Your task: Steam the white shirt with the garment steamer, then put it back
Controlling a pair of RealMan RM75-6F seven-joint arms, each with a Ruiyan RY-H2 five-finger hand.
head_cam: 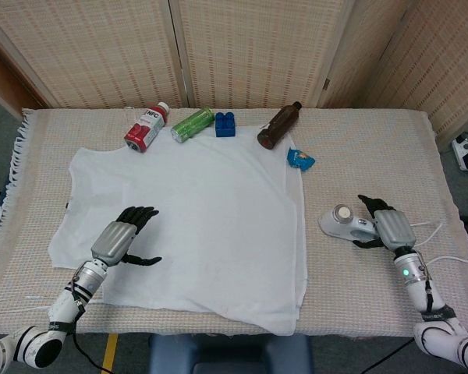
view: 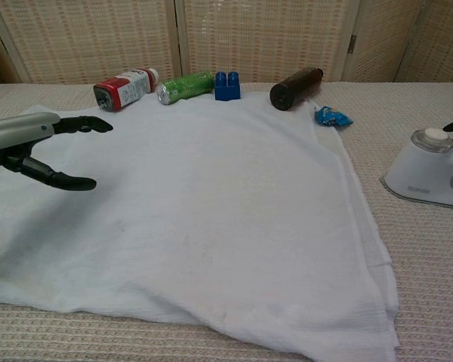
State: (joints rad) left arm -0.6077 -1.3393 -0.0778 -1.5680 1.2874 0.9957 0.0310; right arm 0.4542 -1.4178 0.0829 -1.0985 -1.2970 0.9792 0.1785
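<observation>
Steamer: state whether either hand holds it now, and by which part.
The right hand is at the steamer handle, but a closed grip cannot be confirmed. The left hand holds nothing.

A white shirt [head_cam: 195, 226] lies flat on the worktop [head_cam: 374, 140]. The left hand [head_cam: 123, 238] hovers over it; the right hand [head_cam: 388, 228] is open at the steamer [head_cam: 345, 223] beside it.

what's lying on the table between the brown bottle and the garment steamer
A small blue packet lies between the brown bottle and the garment steamer, beside the white shirt's edge; the head view shows it best.
</observation>
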